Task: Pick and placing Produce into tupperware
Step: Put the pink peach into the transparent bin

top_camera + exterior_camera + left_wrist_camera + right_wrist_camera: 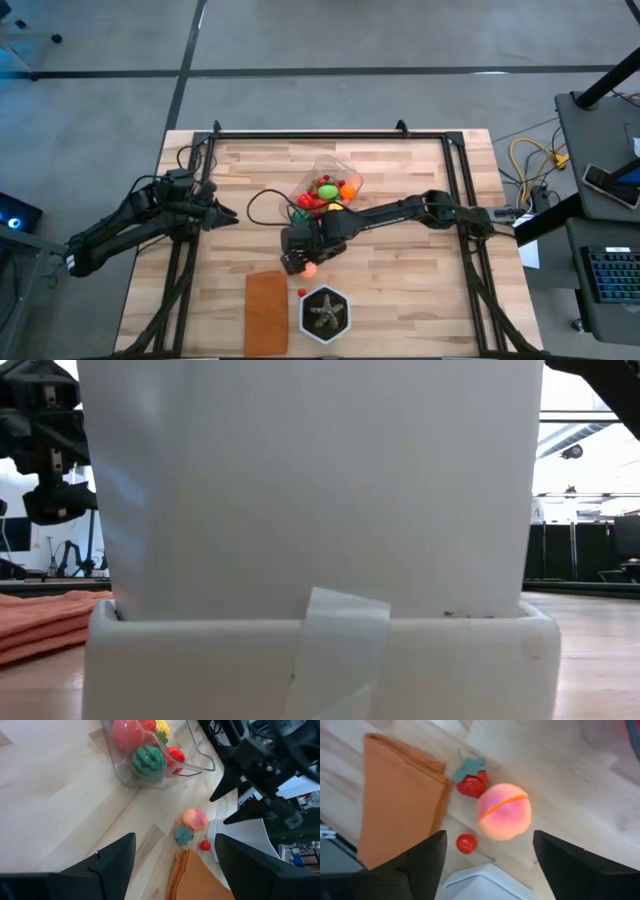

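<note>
A clear tupperware (328, 188) sits mid-worktop (400, 290), already holding produce: a striped green melon (148, 763), red (127, 733) and yellow pieces. Just in front of it, a peach (504, 811), a strawberry (471, 782) and a small red cherry (466, 843) lie beside an orange cloth (395, 800). The right gripper (300, 255) hovers over the peach, jaws apart, empty. The left gripper (228, 215) waits at the left, jaws apart.

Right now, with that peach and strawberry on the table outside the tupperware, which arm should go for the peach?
Right. The right tool hangs open directly over the peach, beside the strawberry. The left tool waits at the table's left side, farther away, with the tupperware nearer the right arm too.
</note>
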